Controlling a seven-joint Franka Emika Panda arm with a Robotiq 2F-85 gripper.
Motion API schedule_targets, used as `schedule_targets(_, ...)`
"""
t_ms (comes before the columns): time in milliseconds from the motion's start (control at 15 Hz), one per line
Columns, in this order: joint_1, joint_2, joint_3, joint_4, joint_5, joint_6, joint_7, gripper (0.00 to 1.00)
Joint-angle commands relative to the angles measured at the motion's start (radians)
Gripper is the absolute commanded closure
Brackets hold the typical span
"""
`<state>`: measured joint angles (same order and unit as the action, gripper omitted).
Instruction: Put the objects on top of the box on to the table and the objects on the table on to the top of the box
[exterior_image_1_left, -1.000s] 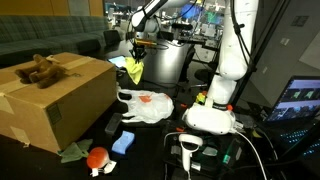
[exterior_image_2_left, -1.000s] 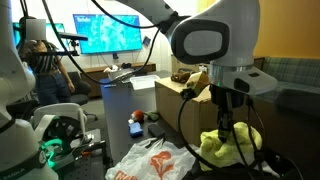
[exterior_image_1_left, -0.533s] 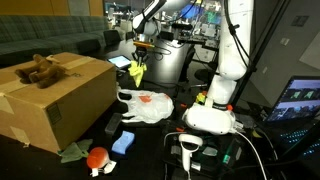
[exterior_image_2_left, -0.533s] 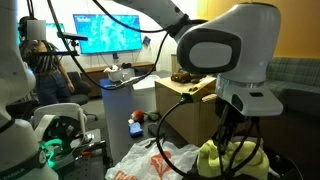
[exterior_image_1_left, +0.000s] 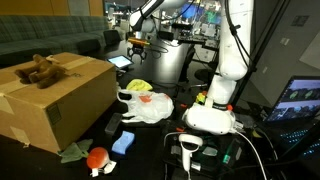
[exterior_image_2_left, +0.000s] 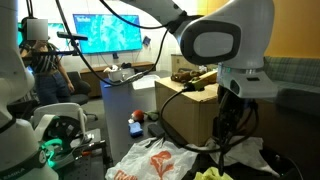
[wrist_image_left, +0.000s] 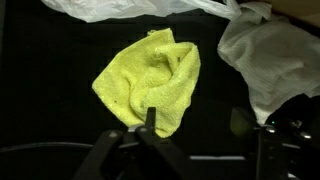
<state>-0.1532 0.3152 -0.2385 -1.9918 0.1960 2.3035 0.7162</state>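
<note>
Gripper (exterior_image_1_left: 136, 46): stands wide open, grips nothing, hovers high off the far end of the box (exterior_image_1_left: 55, 95). No longer carries the yellow cloth (wrist_image_left: 150, 85), pinched between the jaws a moment ago; now dropped in a crumpled heap on the table (wrist_image_left: 40, 70), past that same end of the box and just beside the white plastic bag (exterior_image_1_left: 152, 106). Shows in the wrist view straight below the spread jaws, clear of them. Reads as one item set down on the table and done with, so frees the arm for the next swap. Leaves a brown soft toy (exterior_image_1_left: 38, 68) on top of the box, yet to come down. Leaves a green rag (exterior_image_1_left: 72, 152), a red ball (exterior_image_1_left: 97, 157) and a blue block (exterior_image_1_left: 122, 143) on the table by the near corner of the box, yet to go up. Calls, most likely, for a reach back toward the box top.
</note>
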Motion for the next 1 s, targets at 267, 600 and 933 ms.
schedule_targets(267,0.191,-0.144,0.036,0.053,-0.454,-0.117,0.142,0.00)
schedule_targets(600,0.263,-0.163,0.150,0.194,-0.655,-0.232,0.112,0.00)
schedule_targets(933,0.295,-0.108,0.239,0.331,-0.681,-0.226,-0.045,0.00)
